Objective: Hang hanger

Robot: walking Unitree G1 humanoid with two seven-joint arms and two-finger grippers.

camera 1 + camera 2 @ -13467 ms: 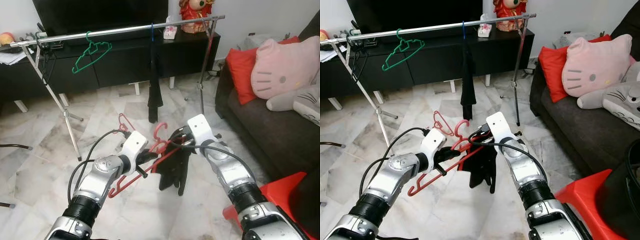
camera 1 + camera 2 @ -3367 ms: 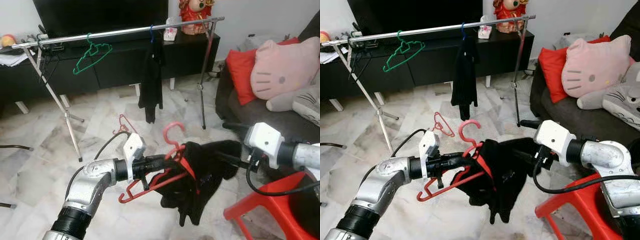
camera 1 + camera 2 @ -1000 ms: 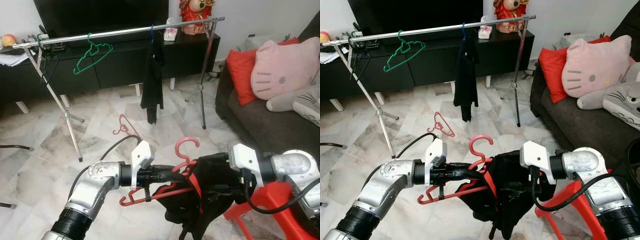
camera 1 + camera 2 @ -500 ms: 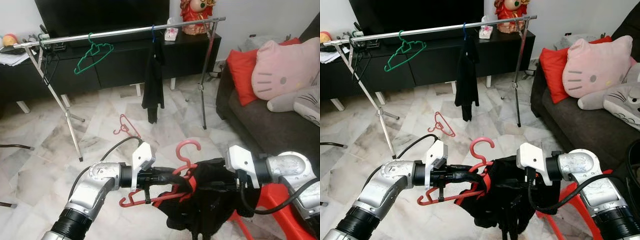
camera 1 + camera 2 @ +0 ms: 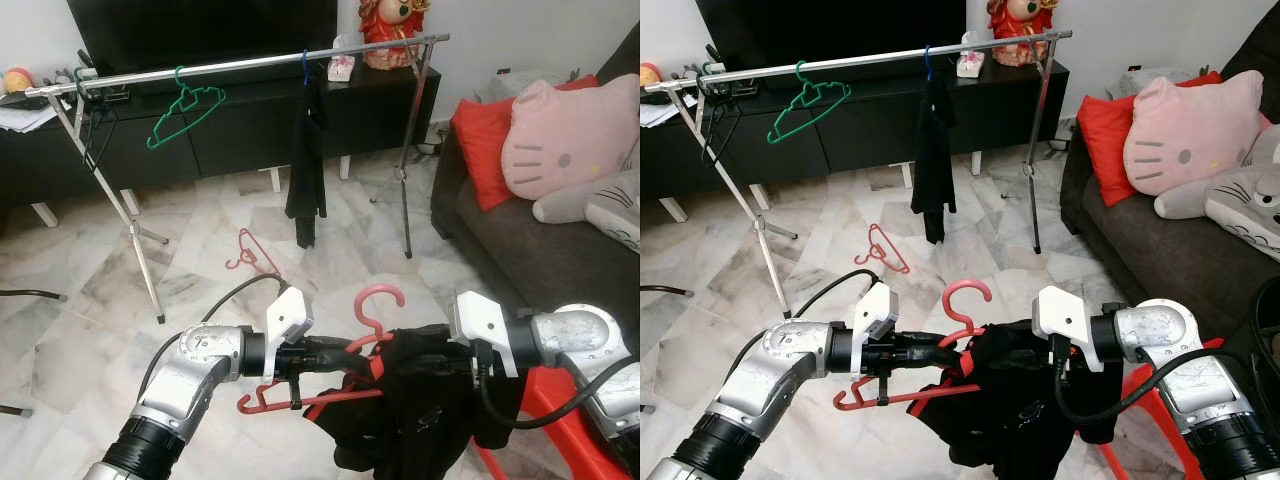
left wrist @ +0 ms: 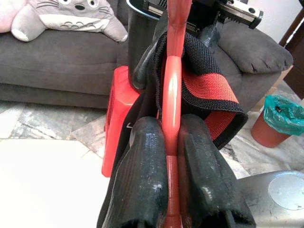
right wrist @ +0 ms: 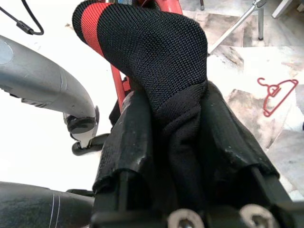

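our left gripper (image 6: 172, 156) clamps the red hanger (image 5: 372, 322) while our right gripper (image 7: 173, 137) pinches the black garment (image 5: 1015, 400) (red-trimmed) just beside it.

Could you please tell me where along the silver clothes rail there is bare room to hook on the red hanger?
Two free stretches on the silver clothes rail: between the green plastic hanger and the hung black garment, and from that garment to the rail's right upright. The rail's left end is taken up by a dark hanger. The left gripper holds the red hanger; the right gripper pinches its black cloth.
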